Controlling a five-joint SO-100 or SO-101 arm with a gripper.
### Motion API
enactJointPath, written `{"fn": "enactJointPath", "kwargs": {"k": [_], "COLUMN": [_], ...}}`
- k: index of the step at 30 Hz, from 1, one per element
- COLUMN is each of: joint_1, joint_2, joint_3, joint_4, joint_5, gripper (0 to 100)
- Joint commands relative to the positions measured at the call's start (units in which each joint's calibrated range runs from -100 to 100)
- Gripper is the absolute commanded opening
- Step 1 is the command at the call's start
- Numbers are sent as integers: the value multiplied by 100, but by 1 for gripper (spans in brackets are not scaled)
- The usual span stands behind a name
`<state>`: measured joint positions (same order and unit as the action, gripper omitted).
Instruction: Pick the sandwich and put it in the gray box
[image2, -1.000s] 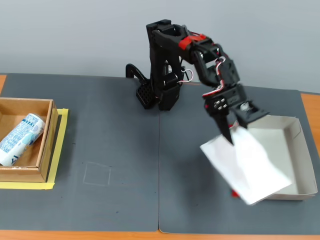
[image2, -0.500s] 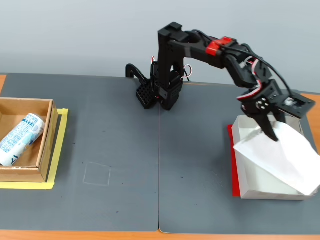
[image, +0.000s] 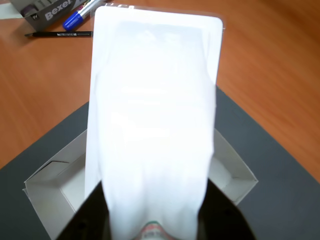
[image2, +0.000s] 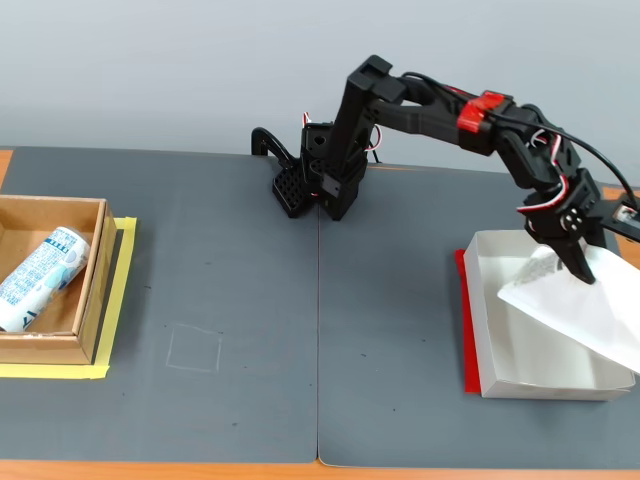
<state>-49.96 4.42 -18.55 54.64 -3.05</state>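
Note:
The sandwich (image2: 585, 315) is a flat white plastic-wrapped package, held tilted above the gray box (image2: 500, 345) at the right of the fixed view. My gripper (image2: 578, 268) is shut on its upper end. The package's lower end sticks out past the box's right wall. In the wrist view the sandwich (image: 152, 120) fills the middle, with its green-printed label at the bottom between my fingers (image: 87, 220). The gray box (image: 52, 187) lies below it, its walls showing on both sides.
A brown cardboard box (image2: 85, 300) with a blue-white can (image2: 38, 275) sits at the left on yellow tape. The arm's base (image2: 315, 180) stands at the back centre. In the wrist view a pen (image: 60, 34), a blue marker (image: 80, 16) and a small box lie on the wood beyond the mat.

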Motion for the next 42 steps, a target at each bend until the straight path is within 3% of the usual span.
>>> {"fn": "enactJointPath", "kwargs": {"k": [1,22,32,42], "joint_1": [-73,-132,-103,17], "joint_2": [97,546,520,461], "joint_3": [-493,-846,-773,-773], "joint_4": [-73,-65,13,13], "joint_5": [-10,27,-5,-10], "gripper": [2,3,35,37]}}
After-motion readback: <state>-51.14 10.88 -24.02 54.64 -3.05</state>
